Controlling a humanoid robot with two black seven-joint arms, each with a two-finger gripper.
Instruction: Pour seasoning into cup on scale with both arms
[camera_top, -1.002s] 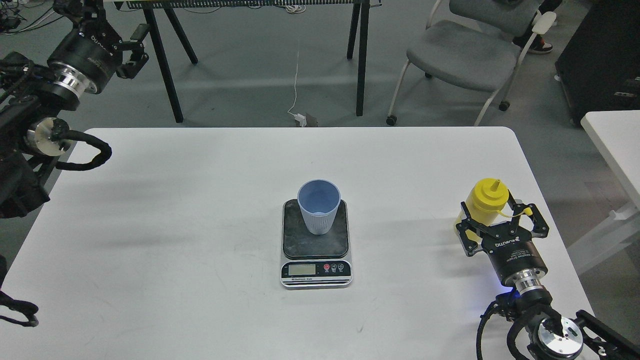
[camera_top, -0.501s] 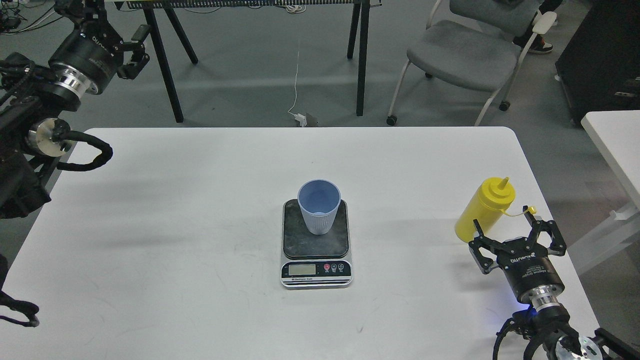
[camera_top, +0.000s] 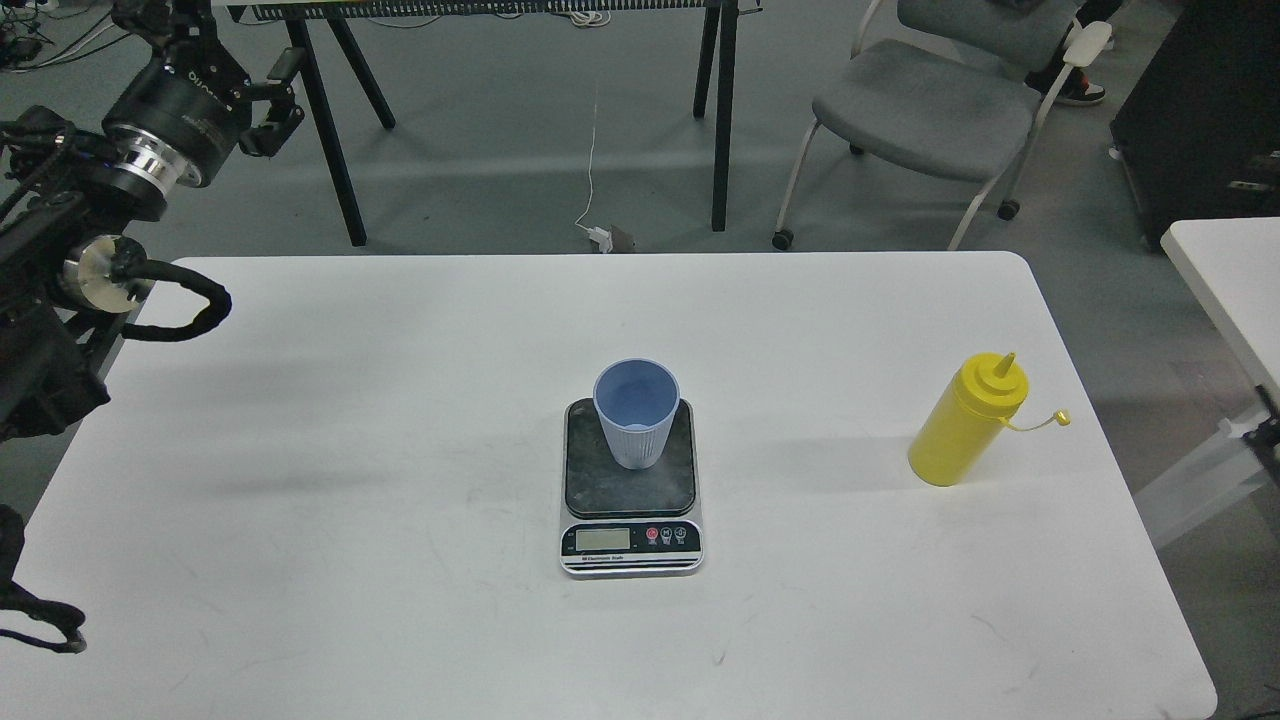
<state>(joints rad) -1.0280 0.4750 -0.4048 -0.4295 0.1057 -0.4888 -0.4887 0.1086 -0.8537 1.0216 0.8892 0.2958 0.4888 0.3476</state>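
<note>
The yellow seasoning bottle (camera_top: 962, 425) stands upright on the right part of the white table (camera_top: 350, 450), nozzle up, with its small tethered cap (camera_top: 1060, 417) hanging open to the right. Nothing holds it. The light blue cup (camera_top: 636, 415) stands upright on the dark platform of the scale (camera_top: 630, 500) at the table's middle, and its inside looks empty. My left gripper (camera_top: 277, 98) is raised beyond the table's far left corner, open and empty, far from the cup. My right arm and gripper are out of view, except a small black part of the gripper at the right edge.
A grey chair (camera_top: 930, 110) and black table legs (camera_top: 722, 120) stand on the floor behind the table. A second white table (camera_top: 1225, 280) is at the right edge. A white cable (camera_top: 593, 170) lies on the floor.
My right gripper, open around the bottle a second ago, backed away toward the lower right and almost left the view. The bottle stays standing. The left arm stayed in place.
</note>
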